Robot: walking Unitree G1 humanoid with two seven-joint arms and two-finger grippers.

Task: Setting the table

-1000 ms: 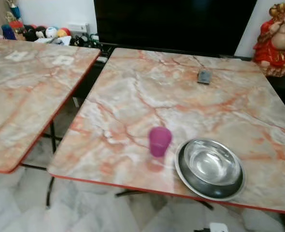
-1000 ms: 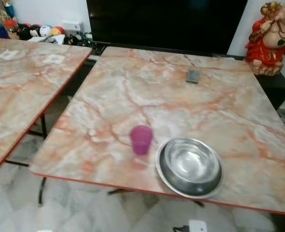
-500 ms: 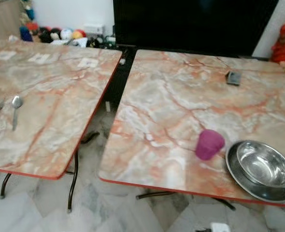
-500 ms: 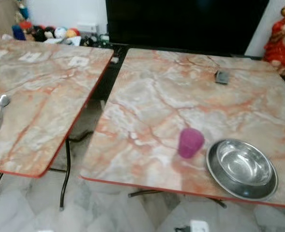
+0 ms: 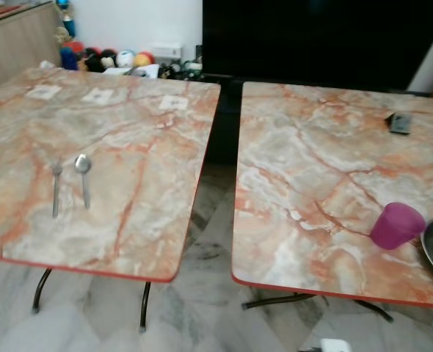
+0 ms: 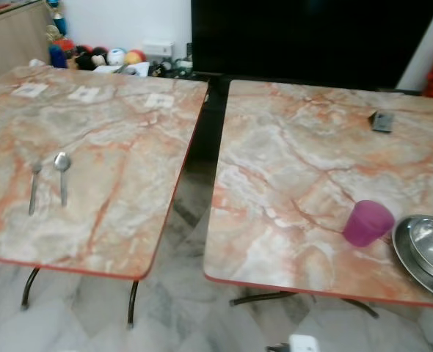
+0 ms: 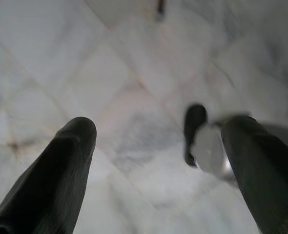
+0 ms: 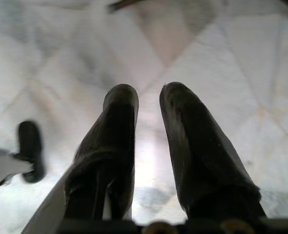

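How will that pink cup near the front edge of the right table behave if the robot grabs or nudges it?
The pink cup looks like thin translucent plastic, so it is probably light and may flex under a firm squeeze. It seems to stand narrow end down, so a sideways nudge could tip it. The marble-pattern table looks glossy, so it may slide easily.

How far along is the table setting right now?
Done so far: a pink cup and a steel bowl on a plate sit together near the front edge of the right table. In hand: nothing; the left tool hangs open over the floor, and the right tool holds nothing. Left: the fork and spoon lie on the left table, apart from that setting.
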